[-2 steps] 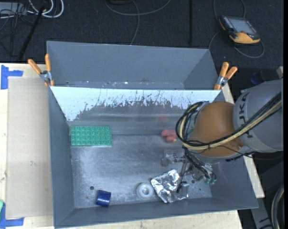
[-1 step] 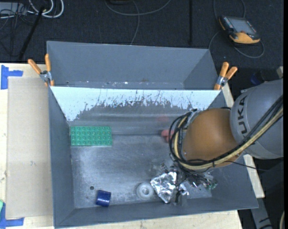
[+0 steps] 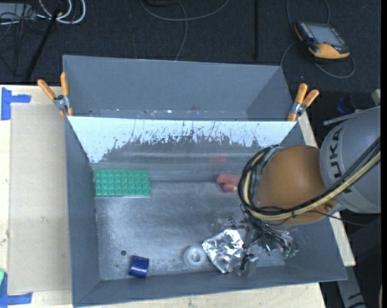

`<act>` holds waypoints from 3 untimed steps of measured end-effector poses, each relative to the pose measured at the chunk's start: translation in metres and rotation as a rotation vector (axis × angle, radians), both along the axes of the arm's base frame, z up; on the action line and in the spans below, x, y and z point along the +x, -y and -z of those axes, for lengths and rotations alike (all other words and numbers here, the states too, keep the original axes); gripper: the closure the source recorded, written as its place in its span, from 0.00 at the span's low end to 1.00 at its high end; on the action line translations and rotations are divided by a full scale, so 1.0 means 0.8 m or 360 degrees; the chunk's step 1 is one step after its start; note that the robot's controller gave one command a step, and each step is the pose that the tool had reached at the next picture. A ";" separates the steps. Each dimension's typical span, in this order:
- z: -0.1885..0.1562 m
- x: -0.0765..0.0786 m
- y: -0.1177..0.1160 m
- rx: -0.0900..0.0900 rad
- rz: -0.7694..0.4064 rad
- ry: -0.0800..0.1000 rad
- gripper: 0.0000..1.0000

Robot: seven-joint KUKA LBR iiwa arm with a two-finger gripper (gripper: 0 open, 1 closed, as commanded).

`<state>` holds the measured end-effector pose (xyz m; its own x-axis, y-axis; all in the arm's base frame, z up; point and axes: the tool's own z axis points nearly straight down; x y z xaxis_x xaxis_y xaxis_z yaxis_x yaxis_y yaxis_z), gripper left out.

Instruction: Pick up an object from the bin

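Camera view from above is showing my gripper (image 3: 248, 256) hanging low in the near right part of the grey bin (image 3: 174, 95), under the orange cover (image 3: 288, 183) on my wrist and its loop of cables. Whether my gripper is spread, pressed together or pinching anything, I cannot tell, because the cover and the cables are hiding most of it.

A crumpled wad of silver foil (image 3: 220, 249) is lying on the bin floor just beside my gripper, on its left, and its right edge is reaching in under my wrist. Whether I am touching it, I cannot tell.

Counting what is lying in the bin, I am seeing one of each thing:
- One foil wad, closest to me.
- One small white ring (image 3: 194, 256), just left of the foil and near the front wall.
- One small blue cap (image 3: 138, 266), farther left along the near wall, well apart from me.
- One flat green studded plate (image 3: 121, 183), at the far left of the floor.
- One small pink lump (image 3: 227, 182), farther back, just left of my orange cover.
- One small greenish scrap (image 3: 290, 251), just right of my gripper; I cannot tell what it is.
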<state>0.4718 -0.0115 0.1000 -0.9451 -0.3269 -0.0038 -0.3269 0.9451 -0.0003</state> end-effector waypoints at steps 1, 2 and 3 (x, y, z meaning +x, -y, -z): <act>0.036 0.011 -0.010 0.0000 -0.0031 0.0020 0.00; 0.035 0.013 -0.010 0.0000 -0.0039 0.0027 0.00; 0.036 0.011 -0.011 0.0000 -0.0041 0.0020 1.00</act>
<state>0.4805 -0.0030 0.0709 -0.9362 -0.3512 -0.0159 -0.3512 0.9363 -0.0045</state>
